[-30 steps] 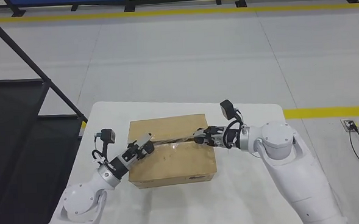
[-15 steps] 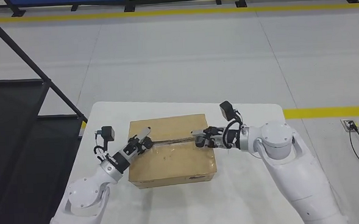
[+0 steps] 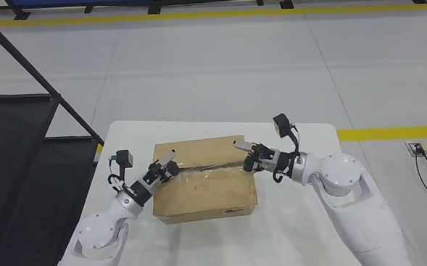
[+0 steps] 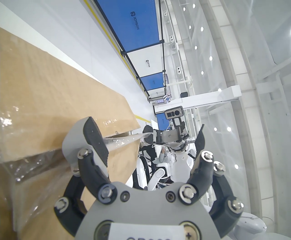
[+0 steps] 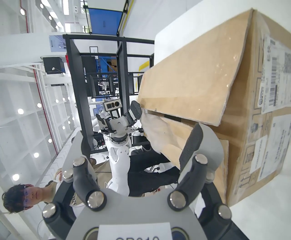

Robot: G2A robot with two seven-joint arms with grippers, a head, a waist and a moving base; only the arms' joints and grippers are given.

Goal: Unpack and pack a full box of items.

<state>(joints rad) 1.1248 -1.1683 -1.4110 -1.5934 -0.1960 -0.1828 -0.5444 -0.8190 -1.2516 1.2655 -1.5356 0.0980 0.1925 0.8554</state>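
Note:
A brown cardboard box (image 3: 202, 195) stands in the middle of the white table (image 3: 298, 230), its top flaps meeting at a central seam with torn clear tape (image 4: 122, 141). My left gripper (image 3: 164, 169) is at the seam's left end, open, one finger (image 4: 95, 138) lying against the flap edge. My right gripper (image 3: 246, 150) is open at the seam's right end, just above the box, with one finger (image 5: 193, 145) beside the slightly raised far flap (image 5: 193, 79). In the right wrist view the left gripper (image 5: 130, 117) shows across the box.
A black metal rack (image 3: 27, 179) stands close along the table's left side. Printed labels (image 5: 272, 75) cover the box's end wall. Bare table surface lies in front of the box and to its right.
My right gripper has opened and shifted slightly to the right. My left gripper has shifted slightly back to the left. The box has stayed put.

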